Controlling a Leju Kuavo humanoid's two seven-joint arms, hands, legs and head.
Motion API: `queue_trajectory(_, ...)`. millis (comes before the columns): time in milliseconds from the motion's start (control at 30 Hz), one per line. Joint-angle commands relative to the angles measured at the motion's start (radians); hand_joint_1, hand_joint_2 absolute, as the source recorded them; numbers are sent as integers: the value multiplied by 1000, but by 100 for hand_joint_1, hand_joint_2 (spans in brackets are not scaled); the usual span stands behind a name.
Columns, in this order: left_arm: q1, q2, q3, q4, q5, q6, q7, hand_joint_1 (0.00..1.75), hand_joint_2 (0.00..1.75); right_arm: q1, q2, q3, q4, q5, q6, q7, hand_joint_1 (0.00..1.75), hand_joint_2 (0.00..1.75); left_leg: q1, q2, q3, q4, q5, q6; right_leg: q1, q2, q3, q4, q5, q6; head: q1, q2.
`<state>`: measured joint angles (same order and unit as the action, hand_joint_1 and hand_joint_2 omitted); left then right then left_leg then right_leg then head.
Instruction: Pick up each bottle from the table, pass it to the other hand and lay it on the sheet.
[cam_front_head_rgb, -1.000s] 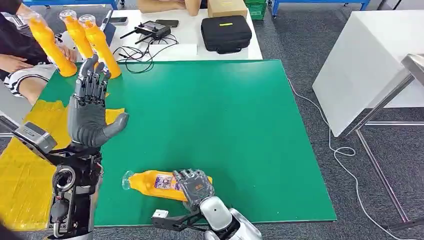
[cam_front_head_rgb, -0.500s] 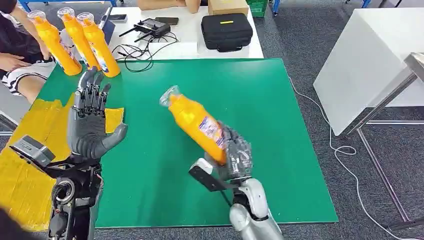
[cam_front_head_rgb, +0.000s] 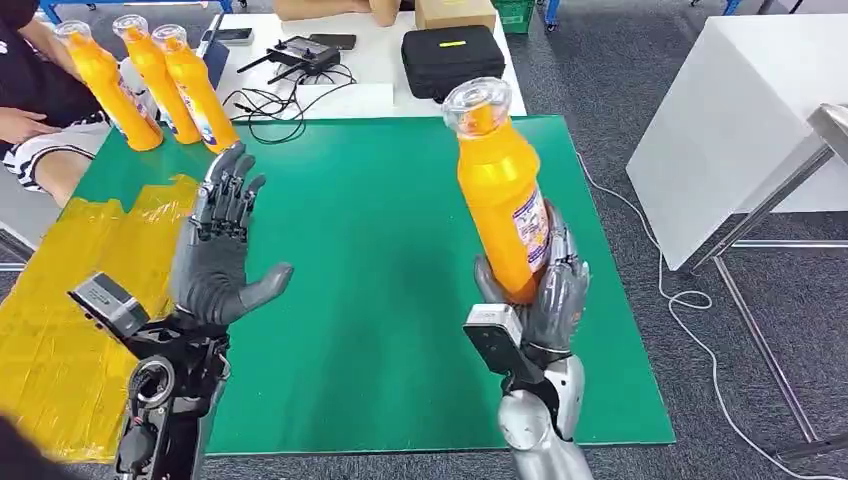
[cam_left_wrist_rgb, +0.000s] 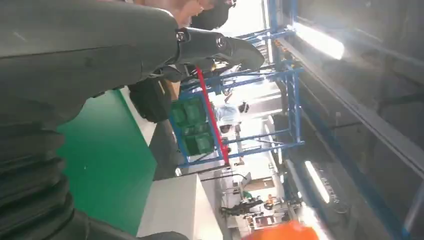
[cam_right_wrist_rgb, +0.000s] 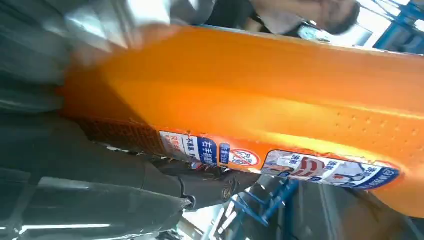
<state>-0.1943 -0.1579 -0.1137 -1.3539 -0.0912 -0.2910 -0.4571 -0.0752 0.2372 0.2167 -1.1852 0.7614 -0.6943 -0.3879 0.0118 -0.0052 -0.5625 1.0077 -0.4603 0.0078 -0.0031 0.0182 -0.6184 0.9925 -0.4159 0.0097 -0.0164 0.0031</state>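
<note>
green mat (cam_front_head_rgb: 400, 250): covers the table; the handover happens above its middle
yellow sheet (cam_front_head_rgb: 70, 300): crinkled plastic on the left side, running from near edge toward the far left; that's where the bottle goes
step in hand: pass from right hand to left, judged from the raised bottle and the waiting open palm
how to do it well: bring the bottle leftward into the left palm, keep it upright, let the left fingers wrap the body above the right hand's grip, release the right only once the left has it firm
held bottle (cam_front_head_rgb: 500, 190): orange, clear cap up, nearly upright, right of centre, well apart from the left hand
spare bottles (cam_front_head_rgb: 150, 85): three orange ones standing at the far left corner, near a person's arm
right hand (cam_front_head_rgb: 545, 290): fingers wrapped around the bottle's lower end, holding it off the table
left hand (cam_front_head_rgb: 222, 250): raised, palm facing right, fingers spread wide, thumb out, holds nothing
</note>
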Motion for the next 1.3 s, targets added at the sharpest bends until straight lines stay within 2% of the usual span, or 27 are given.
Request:
queue_trajectory(33, -8, 8, -163, 7, 13, -31, 39, 0, 175, -68, 19, 26, 11, 9, -4, -61, 175, 175, 0, 0, 2, -1, -1, 0, 0, -1, 2, -1, -1, 1, 0, 0)
queue_trajectory(100, -12, 5, -175, 16, 10, -28, 40, 0, 175, -70, 32, 29, 19, 25, -4, -63, 175, 175, 0, 0, 3, -1, -1, 0, 0, -1, 3, -1, -1, 1, 0, 0)
queue_trajectory(167, -31, 13, -207, 38, 29, -28, 36, 0, 175, -100, 7, 123, 73, 29, 17, -81, 175, 175, 0, 1, 5, -1, -2, 0, 1, -1, 5, -2, -1, 1, 0, 0)
queue_trajectory(233, -41, 9, -216, 46, 43, -21, 38, 0, 175, -115, 2, 164, 95, 49, 20, -79, 175, 175, 0, 1, 1, -1, 0, 0, 0, 0, 2, -1, 0, 0, 0, 0)
queue_trajectory(333, -57, 6, -225, 52, 76, -22, 47, 0, 175, -151, 1, 213, 144, 118, 31, -34, 175, 175, 0, 1, 2, -1, -1, 0, 0, 0, 2, -1, 0, 0, 0, 0)
queue_trajectory(467, -68, 13, -242, 56, 107, -24, 57, 0, 175, -208, -11, 292, 247, 202, 129, 24, 175, 175, 1, 1, 5, -2, -1, 0, 1, -1, 5, -3, 0, 0, 0, 0)
queue_trajectory(1000, -67, 15, -245, 57, 108, -23, 57, 0, 175, -207, -10, 299, 258, 213, 131, 29, 175, 175, 0, -1, 4, -2, 0, 0, 1, -2, 5, -2, -1, 0, 0, 0)
queue_trajectory(1133, -59, 21, -238, 60, 125, -16, 56, 0, 175, -217, -1, 348, 307, 264, 197, 42, 175, 175, 0, 0, 3, -2, 0, 0, 1, -2, 4, -2, -1, 0, 0, 0)
queue_trajectory(1300, -52, 20, -216, 64, 126, -7, 54, 0, 175, -223, 20, 406, 401, 319, 181, 50, 175, 175, 1, 0, 3, -2, 0, 0, 1, -1, 3, -2, -1, 0, 0, 0)
